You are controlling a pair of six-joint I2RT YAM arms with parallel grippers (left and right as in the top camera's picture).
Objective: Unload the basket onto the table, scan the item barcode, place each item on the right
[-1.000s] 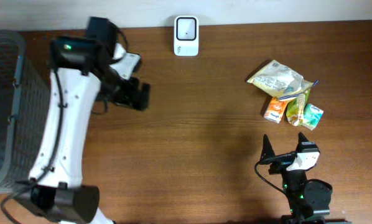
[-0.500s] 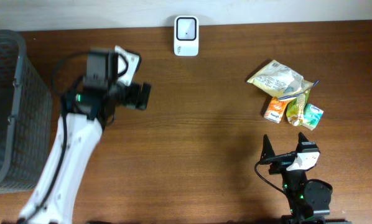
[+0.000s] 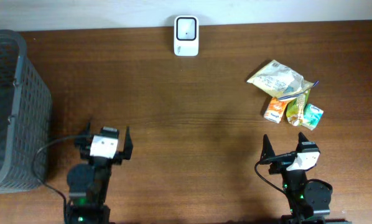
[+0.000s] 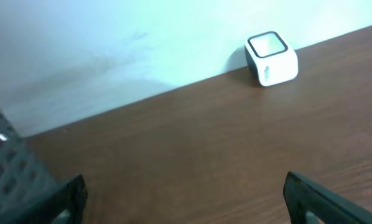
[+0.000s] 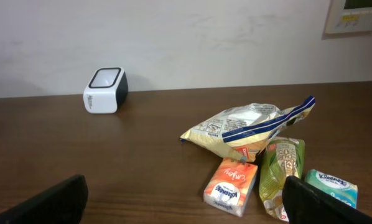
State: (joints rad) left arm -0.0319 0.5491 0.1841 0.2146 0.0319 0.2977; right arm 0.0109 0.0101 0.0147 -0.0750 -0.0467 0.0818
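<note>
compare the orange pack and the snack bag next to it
Colour: the orange pack is bright orange; the snack bag is pale yellow with a blue stripe. Size: the snack bag is clearly larger than the orange pack. Shape: the orange pack is a neat block, the snack bag crumpled. Both lie in one pile on the table.

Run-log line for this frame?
left gripper: open, empty | right gripper: open, empty | item pile: ungrasped | scanner: far edge | scan: not done

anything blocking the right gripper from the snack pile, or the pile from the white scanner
Nothing visible does. Only bare brown wooden table lies between the right gripper and the pile of small snack packets, and between that pile and the white box-shaped scanner.
</note>
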